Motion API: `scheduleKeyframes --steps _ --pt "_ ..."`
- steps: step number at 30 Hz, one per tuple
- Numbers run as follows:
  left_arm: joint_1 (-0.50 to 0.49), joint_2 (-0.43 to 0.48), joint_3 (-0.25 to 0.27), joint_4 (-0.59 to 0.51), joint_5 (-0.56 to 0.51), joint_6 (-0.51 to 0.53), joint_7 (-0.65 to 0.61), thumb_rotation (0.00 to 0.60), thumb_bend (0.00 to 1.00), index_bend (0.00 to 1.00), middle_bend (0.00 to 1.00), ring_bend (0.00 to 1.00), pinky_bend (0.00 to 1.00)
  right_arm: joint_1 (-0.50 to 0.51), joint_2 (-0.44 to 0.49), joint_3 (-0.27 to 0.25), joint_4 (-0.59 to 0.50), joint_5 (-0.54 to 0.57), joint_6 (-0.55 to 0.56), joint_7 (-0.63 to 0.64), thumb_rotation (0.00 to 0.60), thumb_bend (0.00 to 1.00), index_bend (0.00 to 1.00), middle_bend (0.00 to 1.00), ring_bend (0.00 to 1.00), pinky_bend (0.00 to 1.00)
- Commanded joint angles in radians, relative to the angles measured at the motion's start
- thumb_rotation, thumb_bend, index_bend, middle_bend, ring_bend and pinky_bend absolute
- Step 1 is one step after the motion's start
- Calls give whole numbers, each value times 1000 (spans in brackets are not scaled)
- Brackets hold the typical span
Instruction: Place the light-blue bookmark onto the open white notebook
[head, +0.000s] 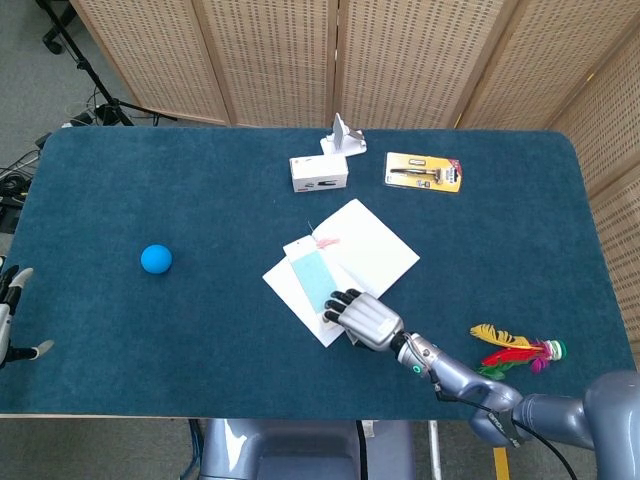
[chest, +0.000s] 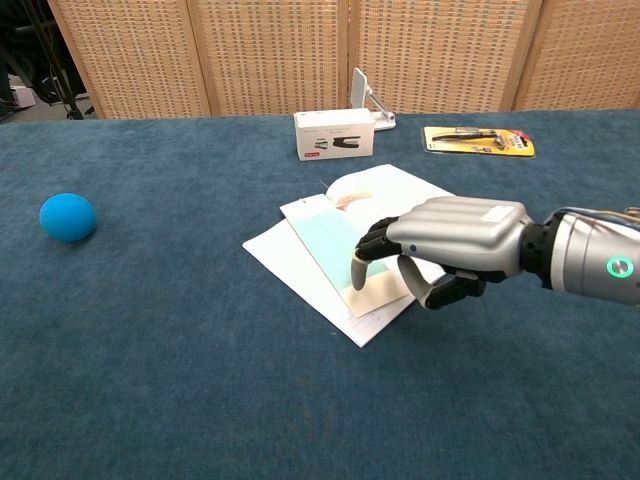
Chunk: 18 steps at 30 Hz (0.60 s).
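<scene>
Head view: the open white notebook (head: 345, 262) lies near the middle of the dark blue table (head: 150, 180), turned at a slant. The light-blue bookmark (head: 315, 278) lies flat on its left page, a pink tassel at its far end. The right hand (head: 362, 318) sits over the notebook's near corner, back upward, fingers curled downward with dark fingertips (head: 340, 302) over the bookmark's near end; it holds nothing that shows. The left hand (head: 10, 310) is partly visible at the left edge, off the table, fingers apart and empty. A blue ball (head: 155, 259) rests well to the left of the notebook. Just beyond the notebook stand a white box (head: 318, 172) and, just behind it, a white stand (head: 344, 135); a yellow-backed package (head: 424, 171) lies to their right. A feathered shuttlecock (head: 515, 352) lies near the right edge, close to the right forearm.

Chest view: the right hand (chest: 445, 250) hangs low over the notebook (chest: 400, 195), fingers bent down and together, one fingertip (chest: 358, 272) at the bookmark's (chest: 325, 235) pale near end; whether it touches cannot be told. The bookmark lies along the left page. The ball (chest: 67, 216) is far left; the box (chest: 334, 134) and package (chest: 478, 140) lie at the far side.
</scene>
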Motion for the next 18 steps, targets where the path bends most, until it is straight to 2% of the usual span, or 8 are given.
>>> scheduleKeyframes --steps 1,18 --pt "0 1 -1 1 -1 -2 -3 600 0 0 0 0 0 -8 -12 -2 21 -10 -11 5 600 1000 302 243 166 248" --pt "-2 -1 -2 3 -9 -6 3 600 0 0 0 0 0 -53 -5 -28 88 -75 -15 35 600 1000 302 242 166 248"
